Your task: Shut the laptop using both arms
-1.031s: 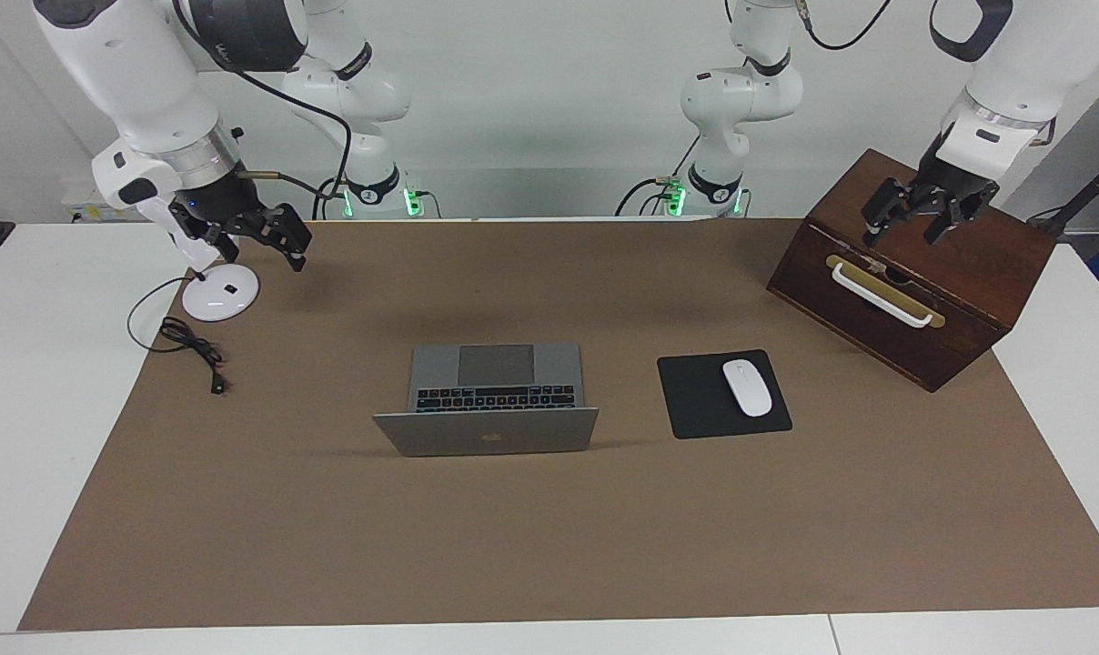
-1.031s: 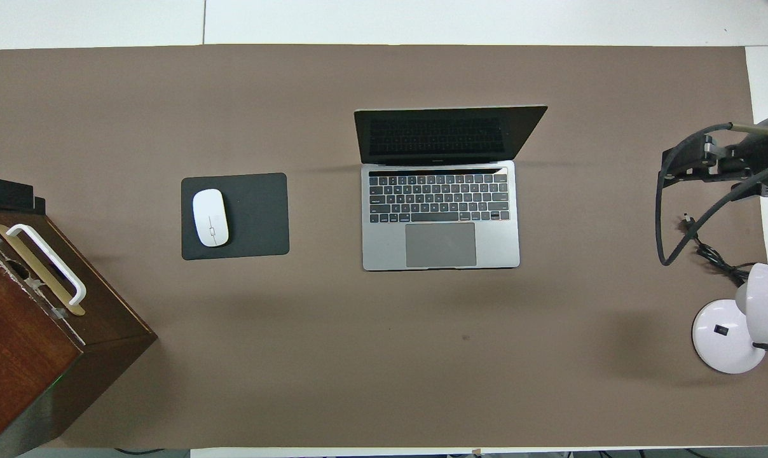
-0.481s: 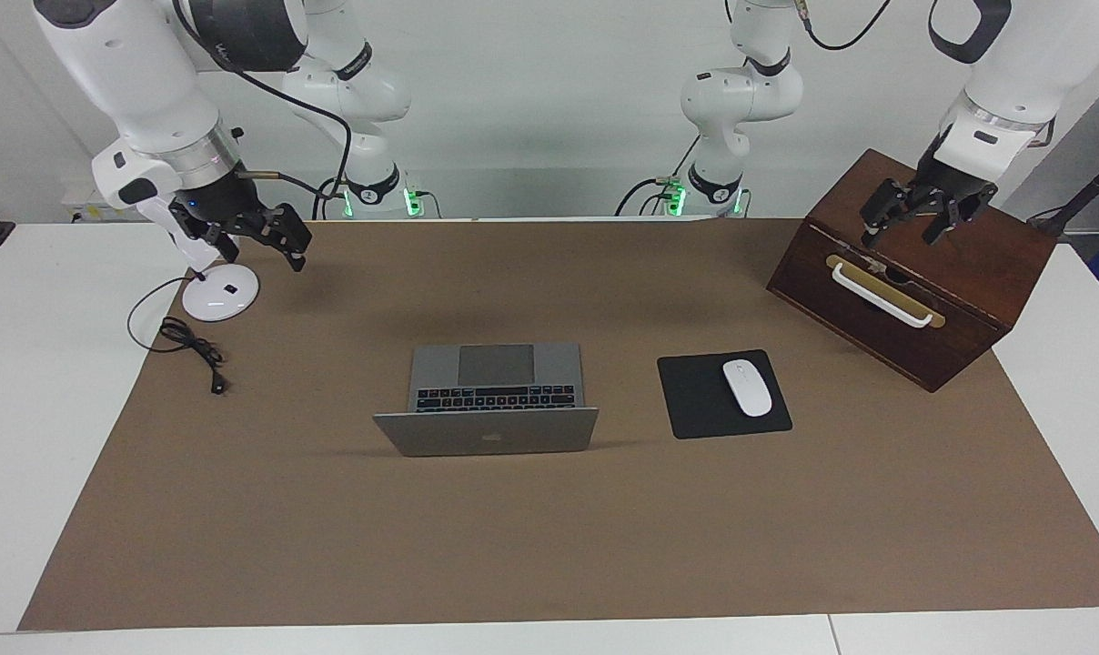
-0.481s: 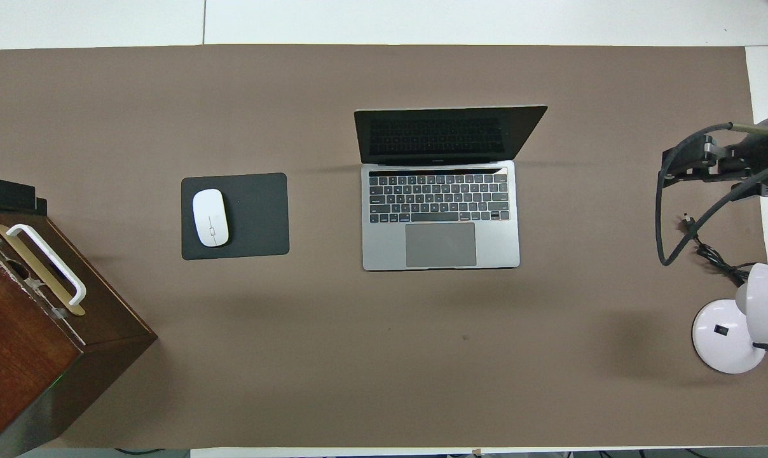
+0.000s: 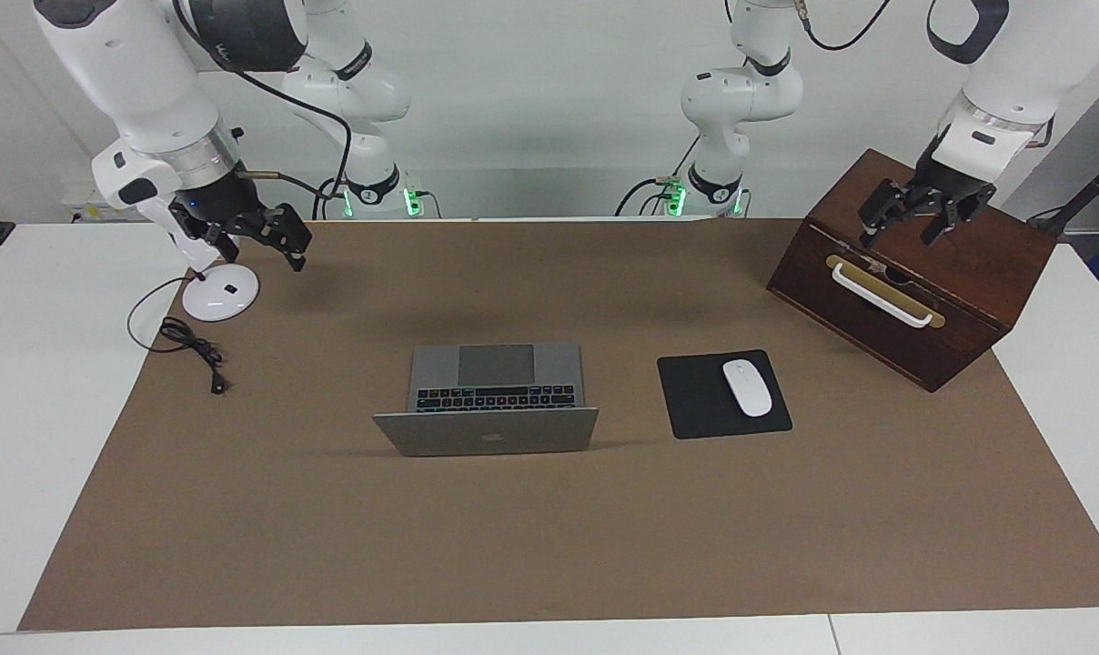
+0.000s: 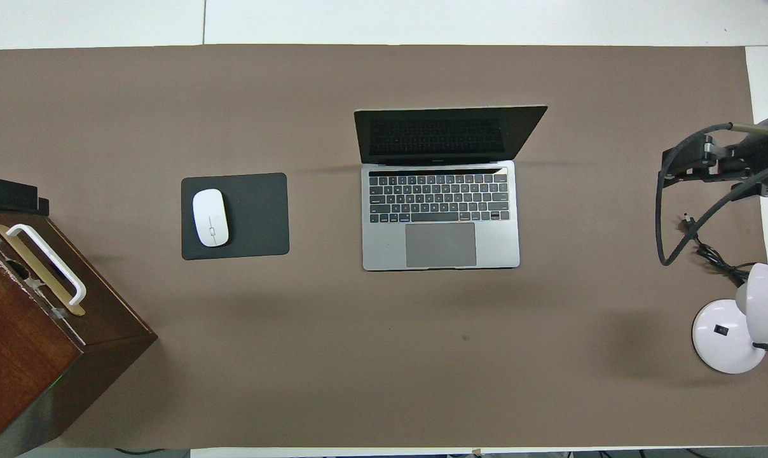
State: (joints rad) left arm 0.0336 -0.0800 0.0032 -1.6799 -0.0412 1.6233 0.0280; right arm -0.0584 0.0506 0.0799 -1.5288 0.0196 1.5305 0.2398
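Note:
The silver-grey laptop (image 5: 487, 430) stands open in the middle of the brown mat, its lid upright and its black keys and grey trackpad uncovered (image 6: 440, 217). Neither gripper touches it. My left gripper (image 5: 902, 233) hangs open over the wooden box at the left arm's end of the table; only its black tip (image 6: 12, 194) enters the overhead view. My right gripper (image 5: 260, 249) hangs open above the mat's edge beside the lamp at the right arm's end (image 6: 678, 166). Both grippers hold nothing.
A black mouse pad (image 5: 695, 400) with a white mouse (image 5: 747, 387) lies beside the laptop toward the left arm's end. The dark wooden box (image 5: 959, 273) has a white handle (image 6: 48, 267). A white desk lamp (image 6: 727, 334) and its black cable (image 5: 190, 346) sit at the right arm's end.
My left gripper has stayed in place over the wooden box. The right arm and the laptop have not visibly moved.

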